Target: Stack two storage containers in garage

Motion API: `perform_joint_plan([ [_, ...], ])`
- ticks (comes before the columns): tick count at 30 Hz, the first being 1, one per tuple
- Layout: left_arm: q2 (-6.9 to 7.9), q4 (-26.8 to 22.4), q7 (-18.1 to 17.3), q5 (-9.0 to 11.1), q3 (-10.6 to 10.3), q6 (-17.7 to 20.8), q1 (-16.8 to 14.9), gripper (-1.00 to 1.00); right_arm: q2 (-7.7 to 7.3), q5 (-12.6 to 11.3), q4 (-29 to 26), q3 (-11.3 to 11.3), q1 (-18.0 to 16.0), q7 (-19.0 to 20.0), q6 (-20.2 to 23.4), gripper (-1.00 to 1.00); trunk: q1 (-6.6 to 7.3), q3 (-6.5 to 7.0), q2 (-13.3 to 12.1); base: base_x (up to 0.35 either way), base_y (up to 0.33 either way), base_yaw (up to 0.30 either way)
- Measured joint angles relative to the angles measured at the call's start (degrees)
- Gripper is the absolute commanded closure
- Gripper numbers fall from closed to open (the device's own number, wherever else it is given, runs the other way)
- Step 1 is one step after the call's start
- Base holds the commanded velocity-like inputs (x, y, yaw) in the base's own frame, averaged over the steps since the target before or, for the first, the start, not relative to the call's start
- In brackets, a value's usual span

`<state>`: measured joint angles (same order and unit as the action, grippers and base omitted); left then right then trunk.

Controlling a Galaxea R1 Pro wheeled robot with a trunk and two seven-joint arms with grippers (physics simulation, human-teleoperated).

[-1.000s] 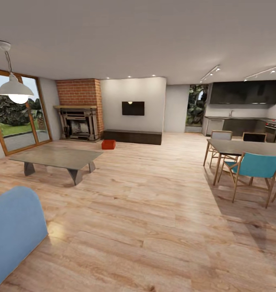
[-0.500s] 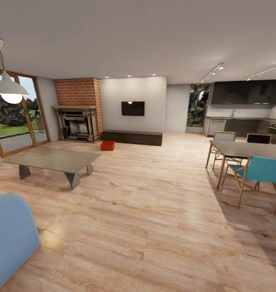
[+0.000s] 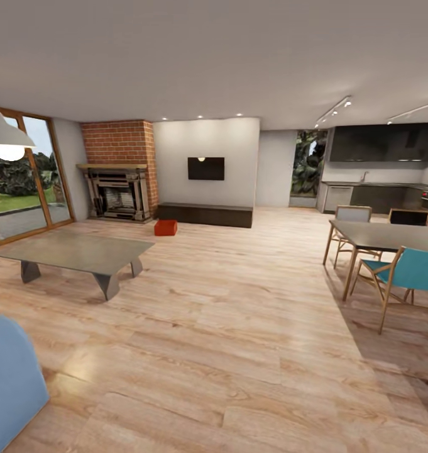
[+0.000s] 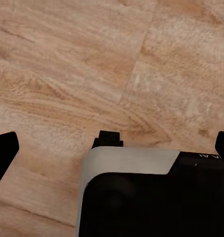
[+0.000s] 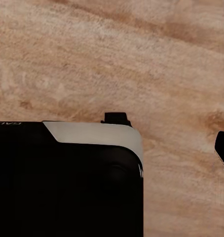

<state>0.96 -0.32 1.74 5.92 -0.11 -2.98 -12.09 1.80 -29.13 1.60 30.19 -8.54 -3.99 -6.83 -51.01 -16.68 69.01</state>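
An orange-red bin (image 3: 165, 227) sits far off on the wood floor (image 3: 239, 327) before the cabinet (image 3: 206, 214), apparently long axis across the view; both tools' fingers (image 4: 4, 155) spread wide, empty.

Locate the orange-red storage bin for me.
Head view, left of centre: orange-red rectangular bin on the wood floor, between the brick fireplace and the long dark low cabinet.

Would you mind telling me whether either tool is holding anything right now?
Nothing is held: the left tool is open over bare wood floor, and the orange-red bin sits far off.
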Motion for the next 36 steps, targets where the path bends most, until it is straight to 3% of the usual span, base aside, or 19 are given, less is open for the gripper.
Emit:
perform_joint_plan([
  [36, -0.02, 0.0, 0.0, 0.0, 0.0, -0.1, 0.0, -1.00, 0.00, 0.1, 0.0, 0.0, 0.0, 0.0, 0.0, -1.00, 0.00, -0.21, 0.0, 0.316, 0.000, 0.000],
])
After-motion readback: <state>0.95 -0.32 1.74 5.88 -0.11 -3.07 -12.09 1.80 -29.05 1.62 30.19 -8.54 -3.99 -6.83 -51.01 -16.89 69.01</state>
